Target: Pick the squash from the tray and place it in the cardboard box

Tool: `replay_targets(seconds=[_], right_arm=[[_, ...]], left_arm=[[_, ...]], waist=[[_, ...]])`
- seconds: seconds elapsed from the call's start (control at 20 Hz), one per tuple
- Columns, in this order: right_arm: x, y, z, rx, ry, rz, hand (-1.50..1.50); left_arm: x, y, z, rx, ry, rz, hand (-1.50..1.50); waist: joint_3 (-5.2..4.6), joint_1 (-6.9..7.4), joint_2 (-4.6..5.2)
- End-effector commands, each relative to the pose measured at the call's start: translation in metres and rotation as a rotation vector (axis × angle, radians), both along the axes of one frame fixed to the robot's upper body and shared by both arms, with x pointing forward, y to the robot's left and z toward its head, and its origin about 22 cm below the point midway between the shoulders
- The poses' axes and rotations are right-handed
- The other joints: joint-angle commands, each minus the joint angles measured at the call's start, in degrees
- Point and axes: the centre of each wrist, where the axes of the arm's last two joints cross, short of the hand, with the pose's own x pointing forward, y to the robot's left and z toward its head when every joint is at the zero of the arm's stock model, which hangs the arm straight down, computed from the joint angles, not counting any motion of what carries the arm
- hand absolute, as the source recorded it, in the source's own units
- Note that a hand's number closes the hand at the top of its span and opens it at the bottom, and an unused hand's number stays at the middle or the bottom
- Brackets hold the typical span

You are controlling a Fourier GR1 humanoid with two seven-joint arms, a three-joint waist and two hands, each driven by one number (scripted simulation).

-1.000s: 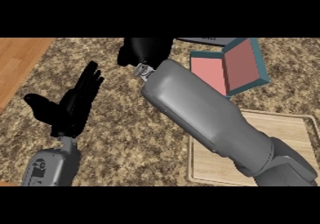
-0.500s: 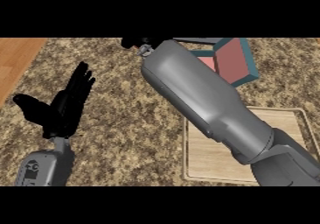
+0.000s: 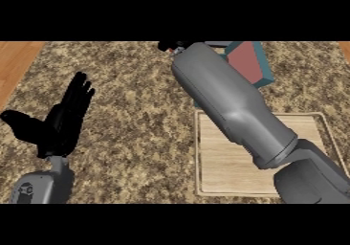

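Granite counter (image 3: 136,86): your right hand (image 3: 168,46) lies far, the box (image 3: 262,67) just to its right; you cannot tell its grip. Left hand (image 3: 61,119) rests open, near left.

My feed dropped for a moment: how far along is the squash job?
Done, apparently: no squash shows on the tray, though the right forearm covers part. In hand: the right hand is up by the cardboard box, mostly hidden, so a hold cannot be confirmed. Remaining: no squash shows in the box. The left hand rests open at the left.
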Motion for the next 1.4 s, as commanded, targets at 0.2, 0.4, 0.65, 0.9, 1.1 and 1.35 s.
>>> replay_targets(seconds=[0.2,0.4,0.65,0.9,1.1,1.35], right_arm=[[0.024,-0.048,-0.040,-0.011,0.120,-0.117,1.50],[0.024,-0.060,-0.069,-0.048,0.483,-0.201,1.50],[0.025,-0.074,-0.080,0.103,0.463,-0.168,-1.50],[0.027,-0.090,-0.078,0.107,0.131,-0.063,-1.50],[0.028,-0.079,-0.053,0.174,-0.136,0.020,-1.50],[0.028,-0.077,-0.034,0.444,-0.248,0.024,-1.50]], left_arm=[[-0.009,0.013,0.005,-0.013,-0.018,0.006,0.00],[-0.013,0.000,0.006,-0.001,-0.009,-0.015,0.00],[-0.007,0.007,0.013,0.002,-0.016,0.010,0.00],[-0.010,0.016,-0.010,-0.002,0.004,0.030,0.00],[-0.009,0.009,0.003,-0.003,-0.001,0.011,0.00],[-0.017,0.014,-0.012,-0.020,-0.001,0.024,0.00]], waist=[[0.06,-0.42,0.33],[0.09,-0.01,0.33],[0.15,-0.39,0.57],[0.12,-1.44,0.54],[0.19,-1.20,0.14],[0.17,-1.78,-0.05]])
